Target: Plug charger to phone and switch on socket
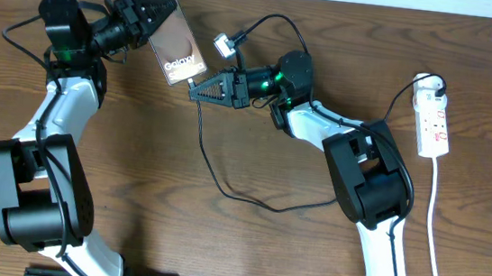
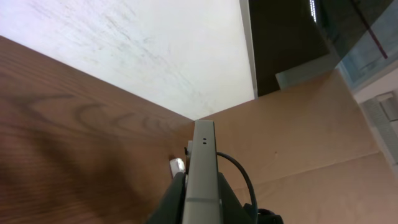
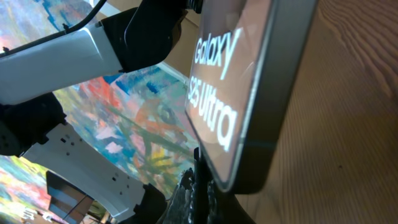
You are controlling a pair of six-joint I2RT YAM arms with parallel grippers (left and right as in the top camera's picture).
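L gripper (image 1: 151,18) clamped on phone (image 1: 178,52) edge, I see it held tilted over tabletop (image 1: 245,247), R gripper (image 1: 196,90) pinched on charger (image 1: 223,187) tip at phone's lower end, socket (image 1: 434,125) far right

White shells between bulky black joints are covering the left arm (image 1: 63,107) and right arm (image 1: 313,122), each glowing green near the wrist and trailing thin black cables. The left gripper (image 1: 153,19) and right gripper (image 1: 194,90) are showing black tapered fingers.

Wood-grain matt table (image 1: 218,244); glossy phone (image 1: 179,45) face; white plastic socket (image 1: 434,129).
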